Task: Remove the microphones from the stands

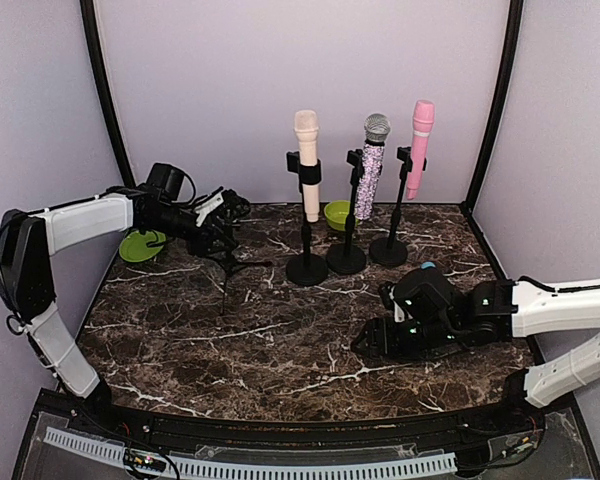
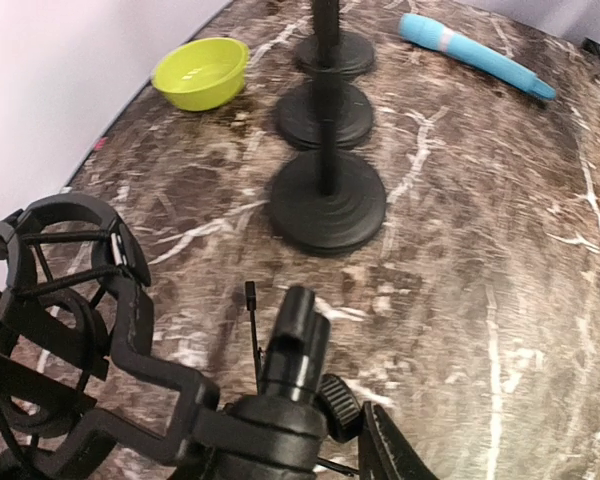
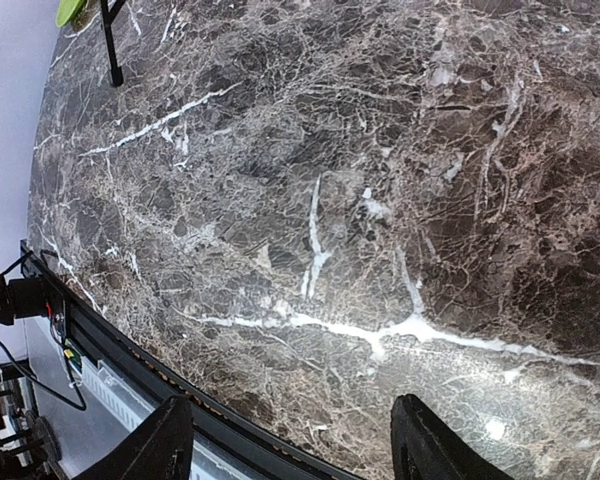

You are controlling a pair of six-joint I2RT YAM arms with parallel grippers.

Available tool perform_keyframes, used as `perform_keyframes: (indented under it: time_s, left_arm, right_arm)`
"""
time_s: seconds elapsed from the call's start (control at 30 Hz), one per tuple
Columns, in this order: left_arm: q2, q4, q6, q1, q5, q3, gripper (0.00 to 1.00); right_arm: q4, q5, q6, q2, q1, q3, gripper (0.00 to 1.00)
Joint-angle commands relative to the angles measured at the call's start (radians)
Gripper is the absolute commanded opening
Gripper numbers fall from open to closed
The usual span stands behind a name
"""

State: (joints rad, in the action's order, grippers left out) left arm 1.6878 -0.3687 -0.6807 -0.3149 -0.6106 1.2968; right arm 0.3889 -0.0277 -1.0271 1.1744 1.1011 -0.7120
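There are four mics. The blue mic (image 2: 475,55), a smooth plastic cylinder, lies flat on the table (image 1: 280,340), clear of every stand. It rests beyond the round bases as the left wrist sees it. From above only its tip (image 1: 426,268) shows, at the right arm's wrist. It sits behind the right gripper (image 3: 290,440), not between the fingers (image 3: 165,445), which are spread over bare marble and hold nothing.

The other three mics stand upright in clips: a cream one (image 1: 307,165), a glittery one with a mesh head (image 1: 370,170) and a pink one (image 1: 419,145).

There are four stands. Three have round black ribbed bases in a row (image 2: 327,200). The fourth is a thin-legged tripod (image 1: 227,268) with a black wire-cage shock mount (image 2: 55,330), empty. The left gripper (image 1: 208,228) is closed on this tripod just under the mount, far from the blue mic.

There are two lime-green bowls, one at the left edge (image 1: 140,245) and one behind the stands (image 1: 337,213). The table is dark brown marble with white veins.
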Motion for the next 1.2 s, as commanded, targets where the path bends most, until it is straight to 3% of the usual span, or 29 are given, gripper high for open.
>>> perform_keyframes:
  time_s: [0.0, 0.6, 0.73, 0.8, 0.93, 1.0, 1.17]
  left_arm:
    - [0.058, 0.034, -0.016, 0.047, -0.027, 0.097, 0.00]
    - [0.320, 0.229, 0.021, 0.206, 0.004, 0.310, 0.00]
    - [0.331, 0.272, 0.046, 0.207, 0.044, 0.294, 0.24]
    - [0.329, 0.269, 0.049, 0.208, 0.049, 0.289, 0.42]
    - [0.307, 0.223, 0.045, 0.208, 0.041, 0.281, 0.90]
    - [0.289, 0.194, 0.053, 0.209, 0.041, 0.277, 0.98]
    - [0.195, 0.160, 0.070, 0.209, 0.049, 0.184, 0.99]
  right_arm:
    - [-0.047, 0.014, 0.019, 0.017, -0.012, -0.045, 0.68]
    - [-0.068, -0.014, -0.009, 0.022, -0.023, -0.037, 0.66]
    - [-0.055, -0.043, -0.003, 0.009, -0.023, -0.056, 0.66]
    - [-0.050, -0.057, 0.003, 0.008, -0.023, -0.070, 0.67]
    - [-0.023, -0.096, 0.027, 0.019, -0.023, -0.118, 0.70]
    - [-0.004, -0.128, 0.052, 0.035, -0.024, -0.161, 0.72]
    - [0.070, -0.224, 0.152, 0.104, -0.034, -0.331, 0.76]
